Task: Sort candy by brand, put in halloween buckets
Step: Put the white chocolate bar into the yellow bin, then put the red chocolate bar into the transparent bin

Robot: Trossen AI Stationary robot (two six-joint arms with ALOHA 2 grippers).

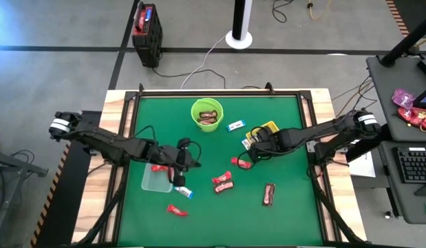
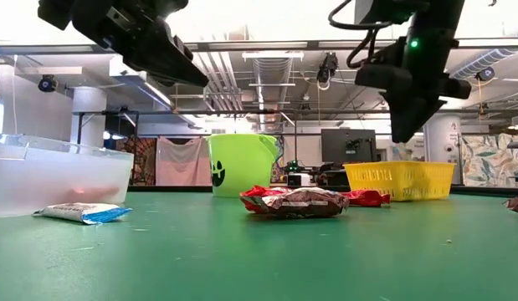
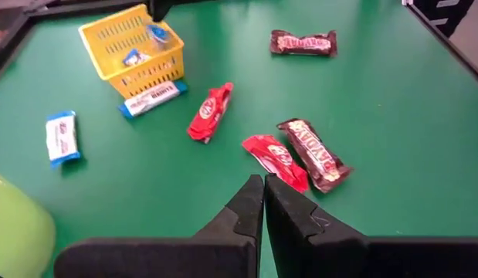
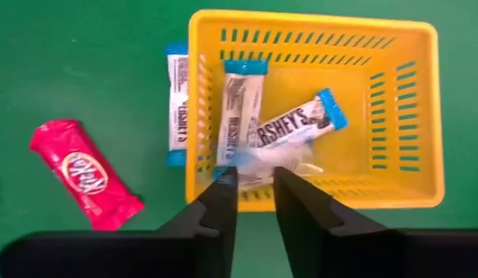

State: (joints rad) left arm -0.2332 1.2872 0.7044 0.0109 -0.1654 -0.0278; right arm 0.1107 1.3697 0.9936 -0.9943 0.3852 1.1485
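Two blue bars (image 4: 289, 123) are seen inside the yellow tray (image 4: 424, 116); the right pincer (image 4: 255, 179), slightly parted, holds nothing above its 6 o'clock wall. A third (image 4: 177, 104), outside at 9 o'clock, could be nudged away. The left pincer (image 3: 263, 189) is shut, empty.

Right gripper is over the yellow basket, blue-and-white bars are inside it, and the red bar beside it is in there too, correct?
Not quite. The right gripper is over the yellow basket and blue-and-white bars lie inside, but the red bar lies on the green mat outside the basket, as the right wrist view shows.
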